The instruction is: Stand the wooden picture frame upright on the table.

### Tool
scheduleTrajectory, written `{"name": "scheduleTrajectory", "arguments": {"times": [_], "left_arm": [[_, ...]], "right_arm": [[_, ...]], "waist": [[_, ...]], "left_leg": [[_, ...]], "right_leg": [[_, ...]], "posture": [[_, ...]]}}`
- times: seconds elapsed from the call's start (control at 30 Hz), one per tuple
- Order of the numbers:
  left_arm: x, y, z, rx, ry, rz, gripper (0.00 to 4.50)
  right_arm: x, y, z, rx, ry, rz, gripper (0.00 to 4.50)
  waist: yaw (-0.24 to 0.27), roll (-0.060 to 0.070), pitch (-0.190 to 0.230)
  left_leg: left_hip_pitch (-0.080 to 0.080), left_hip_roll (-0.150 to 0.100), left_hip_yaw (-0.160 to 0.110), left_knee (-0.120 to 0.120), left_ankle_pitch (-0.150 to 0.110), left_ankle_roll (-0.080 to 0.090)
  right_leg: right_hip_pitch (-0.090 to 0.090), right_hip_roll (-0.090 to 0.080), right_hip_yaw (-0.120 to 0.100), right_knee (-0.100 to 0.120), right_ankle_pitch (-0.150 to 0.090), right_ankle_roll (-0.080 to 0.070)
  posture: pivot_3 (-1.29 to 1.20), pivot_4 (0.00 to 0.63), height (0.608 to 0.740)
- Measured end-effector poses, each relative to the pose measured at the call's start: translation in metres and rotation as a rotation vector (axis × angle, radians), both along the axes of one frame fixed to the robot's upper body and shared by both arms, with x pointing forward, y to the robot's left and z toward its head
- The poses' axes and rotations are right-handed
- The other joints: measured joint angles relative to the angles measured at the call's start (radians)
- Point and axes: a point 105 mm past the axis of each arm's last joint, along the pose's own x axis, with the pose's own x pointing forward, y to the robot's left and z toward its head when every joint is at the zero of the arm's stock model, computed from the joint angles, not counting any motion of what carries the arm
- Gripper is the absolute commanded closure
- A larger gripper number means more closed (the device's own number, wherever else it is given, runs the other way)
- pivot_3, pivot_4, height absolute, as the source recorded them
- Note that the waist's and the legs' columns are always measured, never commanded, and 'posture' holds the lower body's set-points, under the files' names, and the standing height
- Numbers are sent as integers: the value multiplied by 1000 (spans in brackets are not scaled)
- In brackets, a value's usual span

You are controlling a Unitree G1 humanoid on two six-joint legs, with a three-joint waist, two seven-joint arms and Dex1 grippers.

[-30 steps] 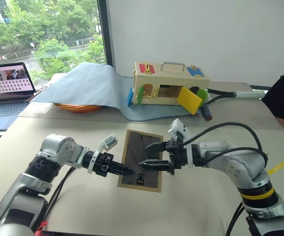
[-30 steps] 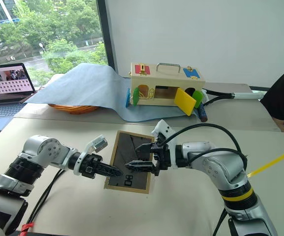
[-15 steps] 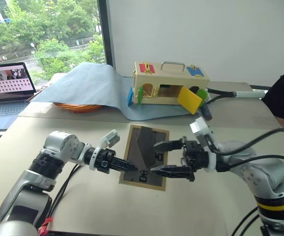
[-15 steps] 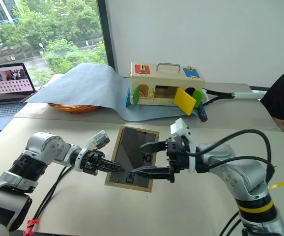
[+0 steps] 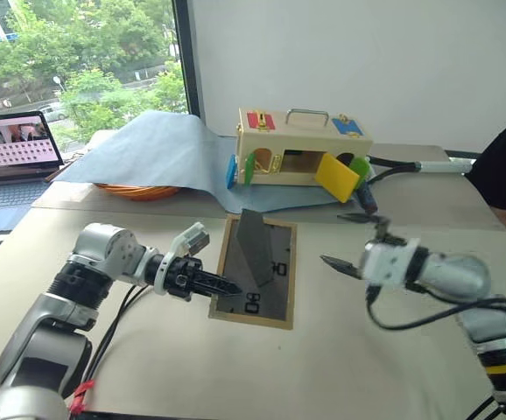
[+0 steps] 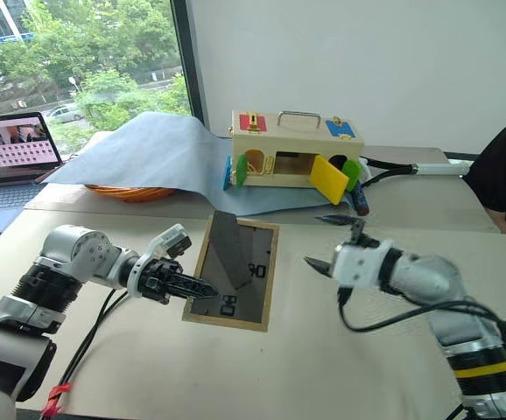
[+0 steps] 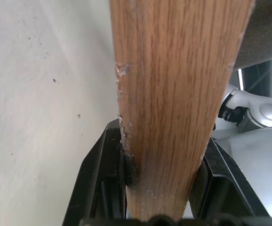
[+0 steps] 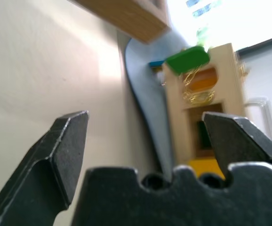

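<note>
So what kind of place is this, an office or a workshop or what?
Probably an office or lab used for robot testing. A laptop sits open by a large window facing trees, and a plain beige table holds practice props: a wooden latch box and a wooden picture frame.

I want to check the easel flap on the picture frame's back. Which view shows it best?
The left eye view: the left gripper holds the wooden picture frame with its back toward the camera, its dark flap raised. The right eye view shows the same. The left wrist view shows just its wooden edge between the left gripper's fingers; the right wrist view, one wooden corner.
</note>
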Motion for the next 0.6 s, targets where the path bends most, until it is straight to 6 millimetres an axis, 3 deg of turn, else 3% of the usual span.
{"name": "scheduleTrajectory", "arguments": {"times": [0.1, 0.23, 0.33, 0.57, 0.6], "left_arm": [[-1, -2, 1, 2, 10, -6, 3346], [-1, -5, 4, 8, 17, -13, 3346], [0, -5, 7, -1, 14, -13, 3346], [-1, -5, 12, -36, 46, -17, 3348], [-2, -5, 12, -41, 58, -18, 3348]], "right_arm": [[-5, 21, -2, -28, -160, 83, 14], [-8, 39, 10, 21, -305, 143, 14], [-7, 42, 16, 30, -350, 157, 612], [-6, 40, 7, 37, -311, 175, 2979], [-7, 40, 8, 33, -313, 180, 3021]], "waist": [[1, 0, 0], [5, 0, 0], [9, 0, 0], [6, 0, 1], [6, 0, 1]], "left_leg": [[0, 0, 0, 0, 1, -1], [0, 0, 0, 1, 2, -2], [0, 0, -1, 3, 2, -2], [0, 0, -2, 6, 1, -2], [1, 0, -2, 7, 1, -2]], "right_leg": [[0, 0, 0, 1, 2, -3], [1, 0, -1, 2, 2, -4], [2, 0, -2, 3, 2, -4], [2, 0, -2, 9, 2, -4], [2, 0, -2, 10, 2, -4]], "posture": [[0, 150, 670], [0, 150, 670], [0, 150, 670], [0, 150, 670], [0, 150, 670]]}}
